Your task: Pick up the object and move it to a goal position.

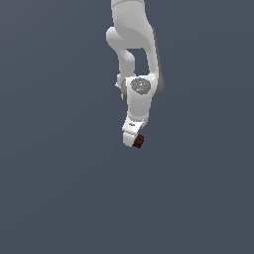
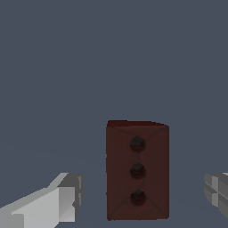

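Lining up comes first: we want the gripper (image 2: 142, 196) w/ one finger on each side of the little red-brown block (image 2: 137, 170) before we squeeze, nice & slow so it doesn't get knocked away. Right now, in the wrist view, the block sits btwn the two fingers (image 2: 62, 200), w/ gaps on both sides. So the gripper is wide open & holds nothing yet. In the exterior view the block (image 1: 138, 142) is right at the gripper's tip.

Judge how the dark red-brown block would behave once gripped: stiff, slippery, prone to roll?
The block looks rigid, with flat faces and sharp edges, so it likely won't roll. Its matte surface suggests decent grip. The fingers stand apart from it, jaws open.
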Robot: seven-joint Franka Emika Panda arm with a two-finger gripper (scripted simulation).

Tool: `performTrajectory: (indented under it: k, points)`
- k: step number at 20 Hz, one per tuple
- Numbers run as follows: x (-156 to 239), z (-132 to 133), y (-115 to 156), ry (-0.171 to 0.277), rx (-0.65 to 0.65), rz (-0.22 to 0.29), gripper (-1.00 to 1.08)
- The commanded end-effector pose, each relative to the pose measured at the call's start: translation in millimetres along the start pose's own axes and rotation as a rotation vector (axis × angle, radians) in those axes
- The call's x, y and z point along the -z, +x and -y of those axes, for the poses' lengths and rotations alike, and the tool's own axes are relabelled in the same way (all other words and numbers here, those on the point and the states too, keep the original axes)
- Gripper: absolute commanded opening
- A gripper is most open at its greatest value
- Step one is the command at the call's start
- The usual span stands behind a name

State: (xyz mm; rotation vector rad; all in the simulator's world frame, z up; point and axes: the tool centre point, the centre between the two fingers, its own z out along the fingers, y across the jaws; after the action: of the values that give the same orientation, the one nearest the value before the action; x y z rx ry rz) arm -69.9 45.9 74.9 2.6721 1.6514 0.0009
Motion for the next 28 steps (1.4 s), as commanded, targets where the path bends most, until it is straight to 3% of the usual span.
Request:
performTrajectory:
  k: [1, 14, 15, 28]
  points:
    - [-6, 0, 0, 0.001, 0.001, 0.0, 1.0]
    - [-48, 1, 0, 0.001, 0.005, 0.0, 1.0]
    - [-48, 1, 0, 0.001, 0.005, 0.0, -1.0]
    - [-45, 0, -2, -0.001, 0.005, 0.0, -1.0]
